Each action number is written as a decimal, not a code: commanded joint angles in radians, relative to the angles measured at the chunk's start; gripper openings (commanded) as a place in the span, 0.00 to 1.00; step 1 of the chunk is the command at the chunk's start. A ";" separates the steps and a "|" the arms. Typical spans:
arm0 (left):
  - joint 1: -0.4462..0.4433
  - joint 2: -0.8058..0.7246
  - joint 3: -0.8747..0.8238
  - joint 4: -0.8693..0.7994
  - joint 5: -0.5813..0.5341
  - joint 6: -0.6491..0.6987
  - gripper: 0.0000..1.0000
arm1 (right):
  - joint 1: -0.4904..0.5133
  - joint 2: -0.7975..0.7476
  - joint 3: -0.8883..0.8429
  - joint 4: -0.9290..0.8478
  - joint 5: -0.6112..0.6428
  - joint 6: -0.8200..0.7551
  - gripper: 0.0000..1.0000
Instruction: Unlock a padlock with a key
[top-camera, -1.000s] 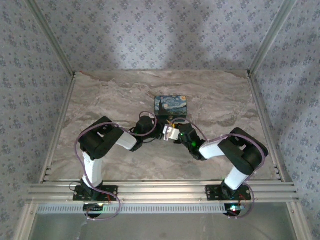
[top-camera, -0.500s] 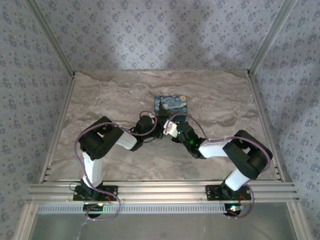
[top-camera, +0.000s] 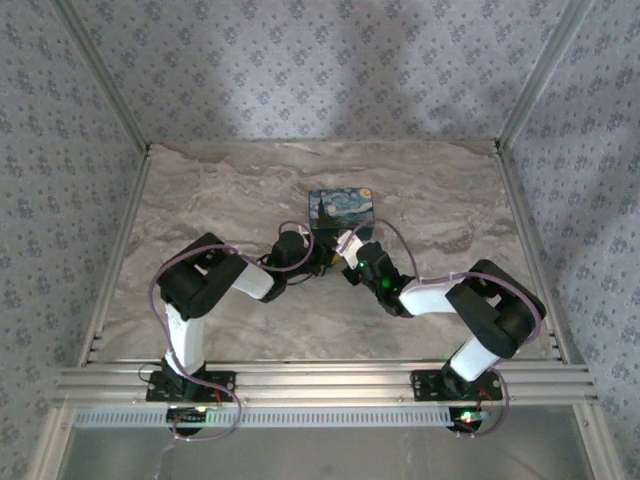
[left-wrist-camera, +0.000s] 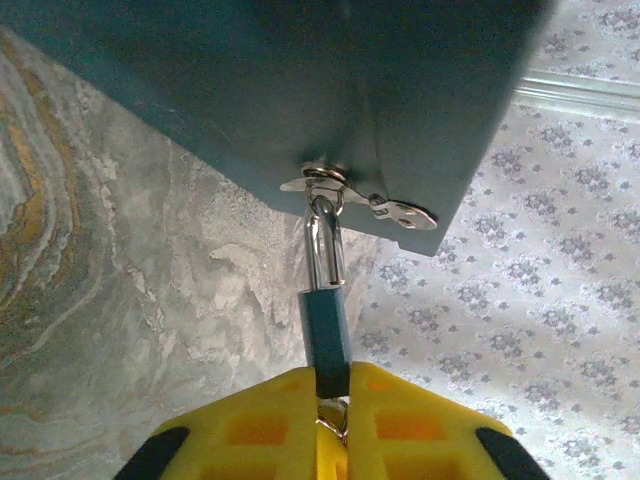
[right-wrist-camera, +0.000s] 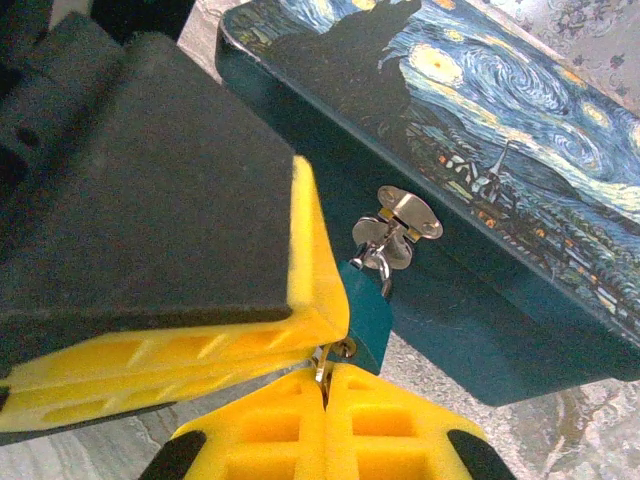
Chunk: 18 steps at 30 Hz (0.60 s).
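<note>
Padlock (left-wrist-camera: 327, 335): hung by its shackle from the hasp (left-wrist-camera: 400, 212) on the blue box's (right-wrist-camera: 520, 120) front wall.
Left tool (left-wrist-camera: 330, 378): clamped on the padlock's teal body, seemingly so that it is steadied.
Right tool (right-wrist-camera: 324, 380): fingers pressed together on a thin metal sliver, judged to be the key (right-wrist-camera: 322, 362), brought to the padlock's end farthest from the box.
Counter (top-camera: 220, 190): marbled grey-beige stone under the box.
Room: floral-papered walls (top-camera: 300, 70) behind the box.

A blue box (top-camera: 342, 209) with a swirling blue night-sky print on its lid (right-wrist-camera: 480, 90) sits on the marbled grey-beige bench (top-camera: 200, 200), a little past the middle. On its dark teal front wall (left-wrist-camera: 300, 80) a small silver hasp (left-wrist-camera: 400, 212) sticks out over the edge. Pale floral wallpaper (top-camera: 320, 70) lines the walls, aluminium posts (top-camera: 100, 72) stand in the corners, and ridged rails (top-camera: 320, 383) run along the near edge.
</note>
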 joint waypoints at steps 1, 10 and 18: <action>-0.002 -0.024 -0.015 -0.013 -0.005 0.024 0.23 | -0.006 0.007 -0.016 0.095 -0.044 0.073 0.00; 0.023 -0.109 -0.070 -0.070 -0.029 0.073 0.48 | -0.020 0.001 -0.046 0.102 -0.121 0.231 0.00; 0.036 -0.116 -0.085 -0.049 -0.039 0.084 0.68 | -0.053 0.013 -0.089 0.179 -0.239 0.482 0.00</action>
